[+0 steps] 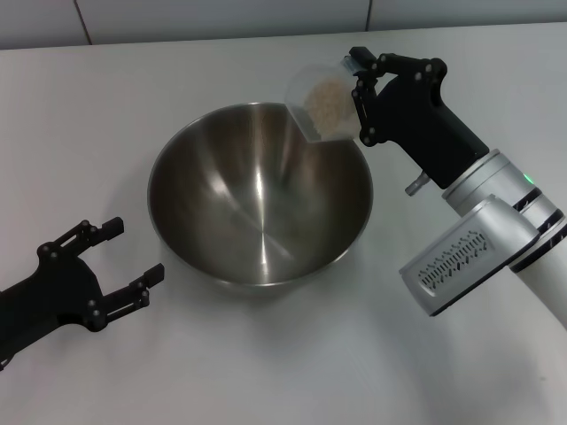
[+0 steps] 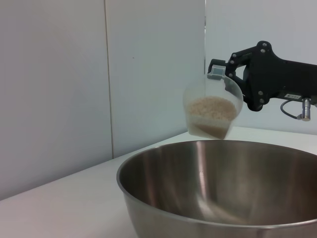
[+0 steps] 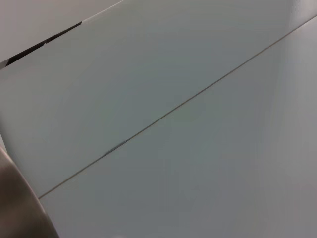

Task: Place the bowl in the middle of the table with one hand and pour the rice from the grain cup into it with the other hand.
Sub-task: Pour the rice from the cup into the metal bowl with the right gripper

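Note:
The steel bowl point(image 1: 259, 197) stands in the middle of the white table point(image 1: 106, 115); it looks empty inside. My right gripper point(image 1: 359, 88) is shut on the grain cup point(image 1: 321, 99) and holds it tilted over the bowl's far right rim. The rice point(image 1: 326, 104) is still inside the cup. The left wrist view shows the cup point(image 2: 212, 110) with rice point(image 2: 212, 106) held above the bowl point(image 2: 218, 188) by the right gripper point(image 2: 223, 79). My left gripper point(image 1: 120, 261) is open and empty, low on the table to the left of the bowl.
A white panelled wall point(image 1: 221, 13) runs behind the table's far edge. The right wrist view shows only wall panels point(image 3: 173, 109) and a sliver of the bowl's rim point(image 3: 15, 203).

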Controlling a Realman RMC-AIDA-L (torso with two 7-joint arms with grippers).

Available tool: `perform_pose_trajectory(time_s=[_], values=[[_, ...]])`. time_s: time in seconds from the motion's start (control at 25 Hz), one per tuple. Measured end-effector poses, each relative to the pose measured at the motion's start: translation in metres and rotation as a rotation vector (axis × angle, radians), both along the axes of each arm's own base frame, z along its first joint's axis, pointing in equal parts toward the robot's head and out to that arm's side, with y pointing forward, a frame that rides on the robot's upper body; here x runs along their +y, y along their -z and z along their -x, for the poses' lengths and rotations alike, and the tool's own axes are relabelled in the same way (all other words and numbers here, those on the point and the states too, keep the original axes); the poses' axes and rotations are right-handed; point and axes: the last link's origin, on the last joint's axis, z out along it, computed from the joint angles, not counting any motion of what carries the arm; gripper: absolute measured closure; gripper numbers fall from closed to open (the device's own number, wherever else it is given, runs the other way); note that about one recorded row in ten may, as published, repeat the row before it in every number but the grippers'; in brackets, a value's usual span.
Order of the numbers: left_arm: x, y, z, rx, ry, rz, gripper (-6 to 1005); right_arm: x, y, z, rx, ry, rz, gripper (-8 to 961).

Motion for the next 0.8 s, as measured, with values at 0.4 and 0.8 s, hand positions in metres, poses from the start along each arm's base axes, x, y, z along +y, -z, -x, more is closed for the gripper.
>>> perform_pose_trajectory(time_s=[0.4,0.8], values=[[0.0007,0.0000,-0.0003,0.001,0.001,0.000,170,-0.0005,0.0007,0.0005,-0.010,-0.005,-0.006,911],[0.0008,0.0004,-0.0007,0.001,0.003,0.002,170,-0.0023,0.0027,0.0044,-0.068,-0.030,-0.056,914]])
